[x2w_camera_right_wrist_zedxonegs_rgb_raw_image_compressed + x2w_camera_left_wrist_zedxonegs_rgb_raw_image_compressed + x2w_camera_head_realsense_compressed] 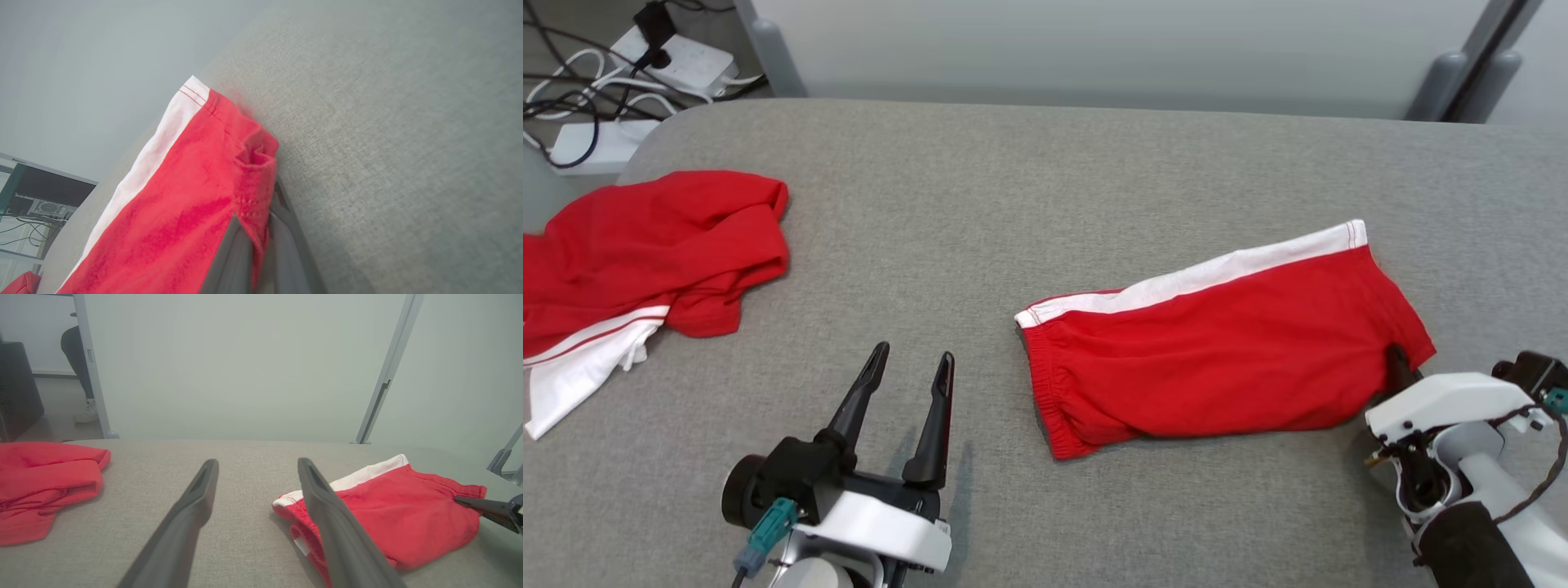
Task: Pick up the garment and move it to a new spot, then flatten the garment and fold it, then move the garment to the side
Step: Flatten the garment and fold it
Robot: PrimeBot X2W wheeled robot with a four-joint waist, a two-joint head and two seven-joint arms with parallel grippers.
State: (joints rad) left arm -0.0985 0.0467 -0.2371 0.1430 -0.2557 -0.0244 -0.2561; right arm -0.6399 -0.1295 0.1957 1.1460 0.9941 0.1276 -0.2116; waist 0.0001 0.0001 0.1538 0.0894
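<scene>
The garment (1217, 351), red shorts with a white side stripe, lies folded on the grey table (1029, 180) right of centre. My right gripper (1398, 366) is shut on the garment's right hem. The right wrist view shows the red cloth (175, 204) pinched between the two fingers (229, 257). My left gripper (913, 353) stands open over bare table at the lower left, nothing between its fingers. In the left wrist view the left gripper (257, 461) points past the garment's (400, 510) waistband end, and the right gripper (457, 499) touches the garment's right end.
A second red and white garment (645, 253) lies crumpled at the table's left edge. Power strips and cables (678, 57) are on the floor behind the far left corner. A person's leg (75, 347) stands beyond a metal post (88, 367).
</scene>
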